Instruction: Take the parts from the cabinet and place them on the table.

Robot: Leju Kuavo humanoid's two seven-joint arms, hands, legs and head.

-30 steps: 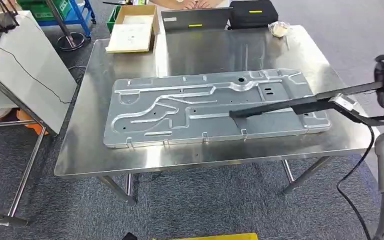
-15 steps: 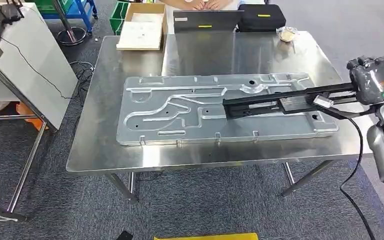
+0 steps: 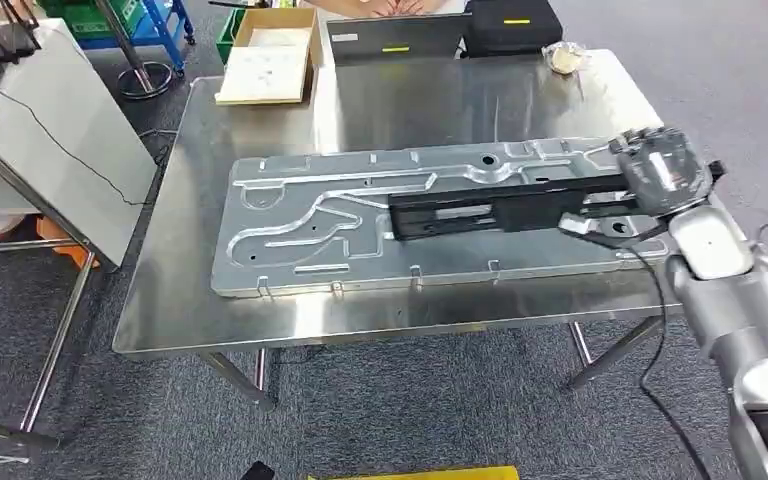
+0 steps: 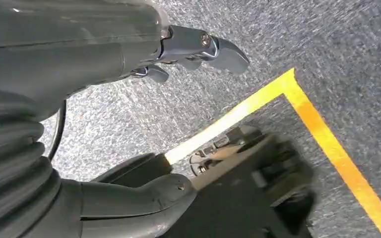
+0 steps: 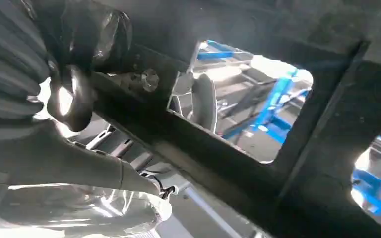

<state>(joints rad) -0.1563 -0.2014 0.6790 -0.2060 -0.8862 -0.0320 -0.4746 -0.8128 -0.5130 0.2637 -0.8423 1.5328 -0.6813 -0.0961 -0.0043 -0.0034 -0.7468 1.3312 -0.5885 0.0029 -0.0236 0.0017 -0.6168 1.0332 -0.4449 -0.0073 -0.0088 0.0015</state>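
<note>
Head view first: steel table [image 3: 260,310] across the middle, carrying a big stamped metal panel [image 3: 310,215] flat along its length, raised channels winding over the surface. Over the panel's right half, a long black bracket [image 3: 480,208] with cut-out windows, lying roughly level and lengthwise with the panel; whether resting on it or held just above, cannot tell. At the bracket's right end, right hand [image 3: 665,175], fingers wrapped round the part, silver forearm running down to the lower right corner. At the table's far edge, a cardboard box [image 3: 265,60], a grey laptop-like case [image 3: 392,38] and a black case [image 3: 510,22] side by side, and a small wrapped bundle [image 3: 563,58] at the black case's near right corner. A white-topped stand [image 3: 55,120] off the table's left side, cable trailing over it. Right wrist view: right hand [image 5: 74,99] closed tight against the black bracket [image 5: 297,148], dark bar and crosspiece close to the lens, blue framing blurred through the windows. Left wrist view: left hand [image 4: 188,54] over grey carpet, fingers open with nothing between them, a yellow floor line [image 4: 327,144] turning a corner beneath.
</note>
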